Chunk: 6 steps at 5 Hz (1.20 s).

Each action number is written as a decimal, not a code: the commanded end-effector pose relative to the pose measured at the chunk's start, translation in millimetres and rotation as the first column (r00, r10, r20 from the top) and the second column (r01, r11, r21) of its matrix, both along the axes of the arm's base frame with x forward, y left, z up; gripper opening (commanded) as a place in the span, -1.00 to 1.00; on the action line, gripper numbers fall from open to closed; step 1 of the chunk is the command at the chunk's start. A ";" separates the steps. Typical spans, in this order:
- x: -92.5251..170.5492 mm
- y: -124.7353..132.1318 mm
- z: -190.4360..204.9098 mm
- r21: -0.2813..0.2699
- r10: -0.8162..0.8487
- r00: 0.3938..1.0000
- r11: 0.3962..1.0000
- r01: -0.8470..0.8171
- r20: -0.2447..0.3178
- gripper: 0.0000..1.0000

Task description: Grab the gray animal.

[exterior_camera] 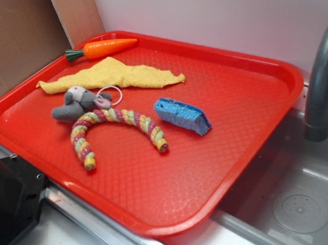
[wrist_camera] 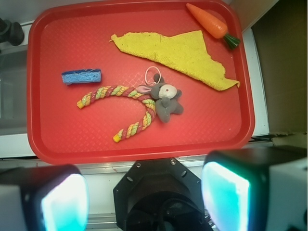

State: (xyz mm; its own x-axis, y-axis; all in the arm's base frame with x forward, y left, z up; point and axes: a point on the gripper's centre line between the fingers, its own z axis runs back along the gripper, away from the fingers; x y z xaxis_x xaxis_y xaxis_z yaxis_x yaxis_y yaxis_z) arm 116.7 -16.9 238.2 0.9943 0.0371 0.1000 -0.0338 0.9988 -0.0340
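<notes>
Centrally on the red tray (exterior_camera: 249,127), the gray animal (exterior_camera: 74,103) lies touching the braided rope (exterior_camera: 116,123), its white loop (exterior_camera: 109,92) beside the yellow cloth (exterior_camera: 112,74). Blue sponge (exterior_camera: 181,115) right; carrot (exterior_camera: 102,48) at rear. Gripper (wrist_camera: 144,192) hangs spread wide, empty, over the tray's near edge.

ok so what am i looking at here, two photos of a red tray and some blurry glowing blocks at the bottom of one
Both photos show one scene. One camera stands beside the tray; the other rides on the robot arm's wrist, looking down. The glowing blocks are the gripper, jaws apart, holding nothing, well above the tray. On the tray lie a carrot, a yellow cloth, a blue sponge, a braided rope and a gray mouse, which touches the rope. A sink sits beside the tray.
</notes>
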 end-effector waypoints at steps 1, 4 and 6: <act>0.0 0.0 0.0 0.000 0.000 1.000 1.000 0.000 0.000 1.00; 26.0 49.1 -56.4 0.048 0.095 0.989 0.994 -0.101 0.110 1.00; 47.8 60.9 -109.8 0.032 -0.022 0.991 0.999 0.018 0.133 1.00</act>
State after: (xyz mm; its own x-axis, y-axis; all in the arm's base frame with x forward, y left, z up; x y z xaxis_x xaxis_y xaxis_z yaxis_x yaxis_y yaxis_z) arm 161.5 40.6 120.1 0.9779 0.0005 0.2093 0.0037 0.9998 -0.0194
